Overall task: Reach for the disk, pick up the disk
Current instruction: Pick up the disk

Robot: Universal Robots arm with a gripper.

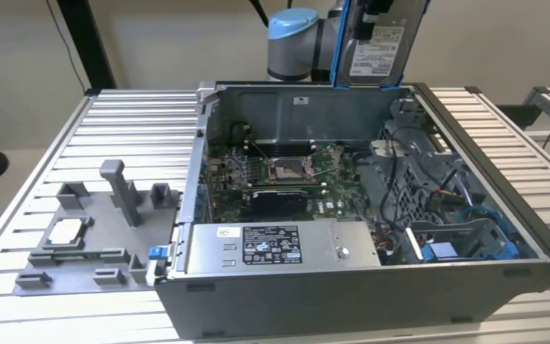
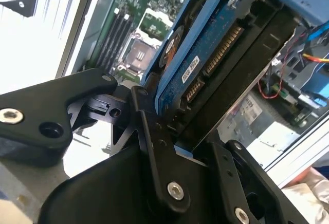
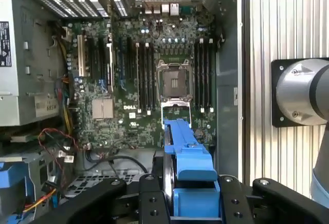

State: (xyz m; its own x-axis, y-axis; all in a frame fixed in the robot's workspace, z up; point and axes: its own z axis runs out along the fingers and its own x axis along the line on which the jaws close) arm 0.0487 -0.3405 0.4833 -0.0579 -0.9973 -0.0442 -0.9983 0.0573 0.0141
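Top of the disk (image 1: 378,46) beyond the exterior view's edge.

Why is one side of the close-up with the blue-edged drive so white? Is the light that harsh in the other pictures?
Second wrist view: glare washes the slatted table out to white, while the disk shows its colours. First wrist view: the motherboard is evenly lit, the table bright but not washed out. Exterior view: soft light, with shade inside the computer case.

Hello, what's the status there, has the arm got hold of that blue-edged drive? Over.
Tool shut on the disk. Disk held in the air above the open computer case. Nothing touching it but the tool.
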